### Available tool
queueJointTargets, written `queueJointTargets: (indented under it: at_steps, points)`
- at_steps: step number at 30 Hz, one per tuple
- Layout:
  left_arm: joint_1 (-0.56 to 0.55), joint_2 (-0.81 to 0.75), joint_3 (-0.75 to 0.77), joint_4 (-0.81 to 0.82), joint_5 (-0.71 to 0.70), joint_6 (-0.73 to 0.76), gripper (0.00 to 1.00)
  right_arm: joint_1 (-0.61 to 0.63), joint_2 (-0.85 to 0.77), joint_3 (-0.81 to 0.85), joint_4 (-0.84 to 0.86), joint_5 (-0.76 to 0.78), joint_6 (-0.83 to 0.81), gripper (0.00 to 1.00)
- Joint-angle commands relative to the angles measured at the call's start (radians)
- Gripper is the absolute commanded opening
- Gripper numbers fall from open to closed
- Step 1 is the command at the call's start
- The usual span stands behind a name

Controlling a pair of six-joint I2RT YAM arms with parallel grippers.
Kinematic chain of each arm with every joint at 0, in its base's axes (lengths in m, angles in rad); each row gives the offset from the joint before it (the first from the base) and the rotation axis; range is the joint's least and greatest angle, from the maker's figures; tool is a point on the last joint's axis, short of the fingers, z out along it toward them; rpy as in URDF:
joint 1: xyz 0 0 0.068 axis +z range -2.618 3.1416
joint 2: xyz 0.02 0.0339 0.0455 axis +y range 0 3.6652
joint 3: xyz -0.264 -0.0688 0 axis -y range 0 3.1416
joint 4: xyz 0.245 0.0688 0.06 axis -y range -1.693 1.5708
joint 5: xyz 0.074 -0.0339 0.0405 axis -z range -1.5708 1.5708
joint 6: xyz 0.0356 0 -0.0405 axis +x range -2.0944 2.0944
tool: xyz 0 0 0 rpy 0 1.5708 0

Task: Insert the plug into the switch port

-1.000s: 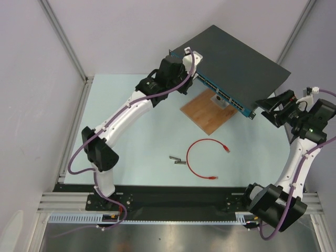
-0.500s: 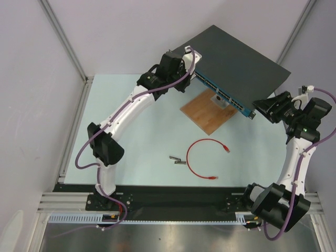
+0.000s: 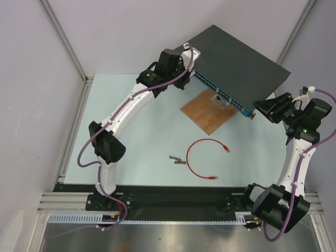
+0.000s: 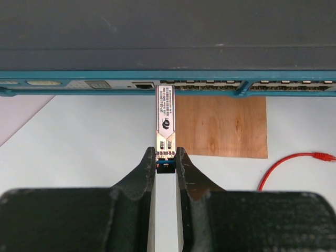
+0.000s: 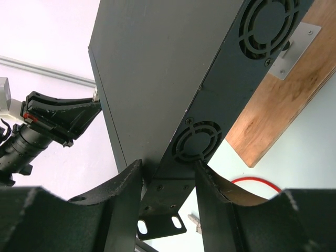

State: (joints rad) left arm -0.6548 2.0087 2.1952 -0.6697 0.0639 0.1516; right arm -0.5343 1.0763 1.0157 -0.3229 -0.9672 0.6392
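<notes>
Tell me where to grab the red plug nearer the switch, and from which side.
Best grip the plug by its red boot, coming straight down from above, squeezing across its narrow sides: it lies flat on the table, free all round, its cable trailing away.

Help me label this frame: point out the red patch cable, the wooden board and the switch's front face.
red patch cable (image 3: 226, 148): top view, far-end connector.
wooden board (image 3: 207, 115): top view, bare middle.
switch's front face (image 3: 220, 92): top view, mid port row.
</notes>
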Motion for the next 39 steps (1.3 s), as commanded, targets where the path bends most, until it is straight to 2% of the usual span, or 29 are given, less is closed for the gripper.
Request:
queueJointTargets:
  at_steps: [1,9,39]
  points:
    - [0.014,0.01,0.061,0.019,0.025,0.011,0.0,0.048,0.005,-0.005,0.097,-0.002,0.01,0.08]
    - [0.015,0.021,0.067,0.021,0.045,0.002,0.0,0.059,0.007,-0.005,0.1,-0.001,0.007,0.0]
    - [0.014,0.048,0.129,0.047,0.102,-0.041,0.0,0.08,0.008,-0.009,0.107,0.004,-0.007,0.0]
